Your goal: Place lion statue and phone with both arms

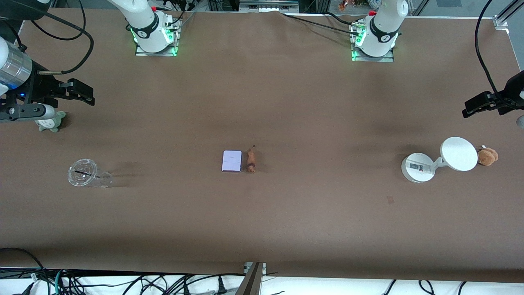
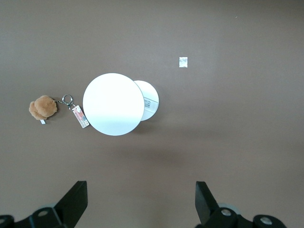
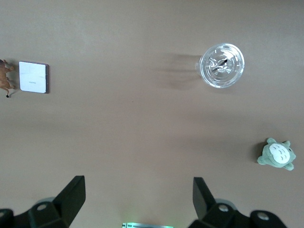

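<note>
The phone, a pale lavender-white slab, lies flat at the table's middle. The lion statue, tiny and orange-brown, lies right beside it on the side toward the left arm's end. Both also show at the edge of the right wrist view, the phone and the lion. My right gripper is open and empty, up in the air at the right arm's end of the table. My left gripper is open and empty, up in the air at the left arm's end. Neither is close to the phone or the lion.
A clear plastic cup stands upright and a grey-green plush toy sits near the right arm's end. A white round-based stand with a disc and a brown plush toy are near the left arm's end.
</note>
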You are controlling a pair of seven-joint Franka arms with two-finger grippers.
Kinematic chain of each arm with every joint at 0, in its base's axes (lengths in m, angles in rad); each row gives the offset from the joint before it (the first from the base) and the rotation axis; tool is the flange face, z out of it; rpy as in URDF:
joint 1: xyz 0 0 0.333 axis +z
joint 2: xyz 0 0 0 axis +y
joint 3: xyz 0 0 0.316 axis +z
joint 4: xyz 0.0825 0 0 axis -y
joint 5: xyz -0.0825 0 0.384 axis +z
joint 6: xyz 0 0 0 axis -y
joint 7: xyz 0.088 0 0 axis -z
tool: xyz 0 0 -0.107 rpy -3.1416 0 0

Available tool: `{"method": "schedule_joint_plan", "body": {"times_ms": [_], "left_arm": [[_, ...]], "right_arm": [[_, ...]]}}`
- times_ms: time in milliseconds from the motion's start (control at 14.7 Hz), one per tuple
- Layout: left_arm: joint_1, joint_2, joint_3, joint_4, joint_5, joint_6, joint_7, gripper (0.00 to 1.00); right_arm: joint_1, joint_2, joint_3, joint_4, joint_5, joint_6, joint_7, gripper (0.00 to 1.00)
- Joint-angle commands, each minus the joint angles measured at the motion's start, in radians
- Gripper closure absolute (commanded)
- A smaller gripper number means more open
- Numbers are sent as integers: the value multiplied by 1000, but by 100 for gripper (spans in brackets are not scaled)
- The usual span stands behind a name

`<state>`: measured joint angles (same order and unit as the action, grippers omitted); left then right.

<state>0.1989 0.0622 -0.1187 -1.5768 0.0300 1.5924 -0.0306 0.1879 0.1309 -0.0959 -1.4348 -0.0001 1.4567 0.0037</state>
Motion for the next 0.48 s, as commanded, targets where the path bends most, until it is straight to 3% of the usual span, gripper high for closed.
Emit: {"method": "schedule_joint_plan", "body": {"times_ms": [0,409], "left_arm": [[7,13,-6,29,1,-17,4,0],[7,13,-6,29,1,-17,4,0]], "right_arm": [[-4,0,5,8,-9,-4,-1,0],[-2,0,7,8,-12,-4,-2,0]]}}
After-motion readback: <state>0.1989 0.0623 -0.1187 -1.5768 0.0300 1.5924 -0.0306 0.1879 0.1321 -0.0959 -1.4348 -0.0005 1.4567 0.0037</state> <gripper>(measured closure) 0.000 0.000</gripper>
